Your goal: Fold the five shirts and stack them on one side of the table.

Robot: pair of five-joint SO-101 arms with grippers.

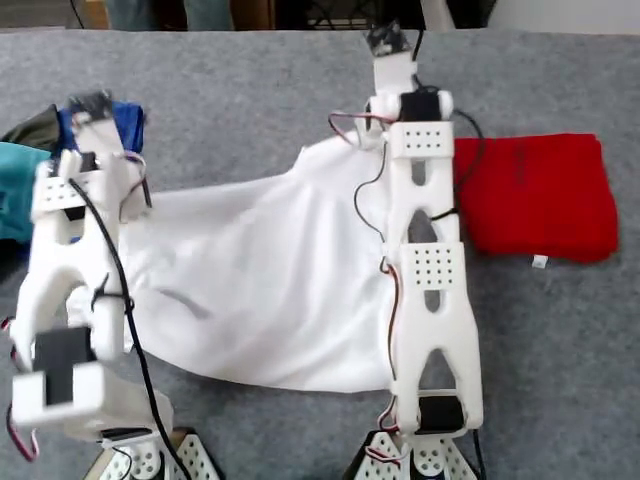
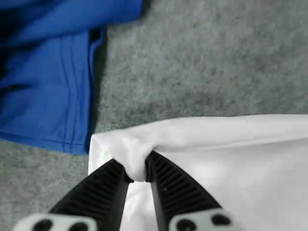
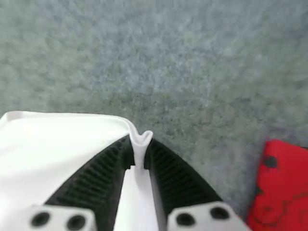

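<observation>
White shirt (image 1: 260,290) lies spread on table (image 1: 300,80) between both arms. Left tool (image 2: 139,168) clamps 1 corner beside blue shirt (image 2: 43,82); right tool (image 3: 139,149) pinches another corner near folded red shirt (image 1: 535,195).

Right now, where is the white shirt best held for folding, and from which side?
By its two far corners, from the arms' side. The white shirt lies spread flat; the left gripper and right gripper each pinch one such corner, so the edge should lift evenly.
</observation>
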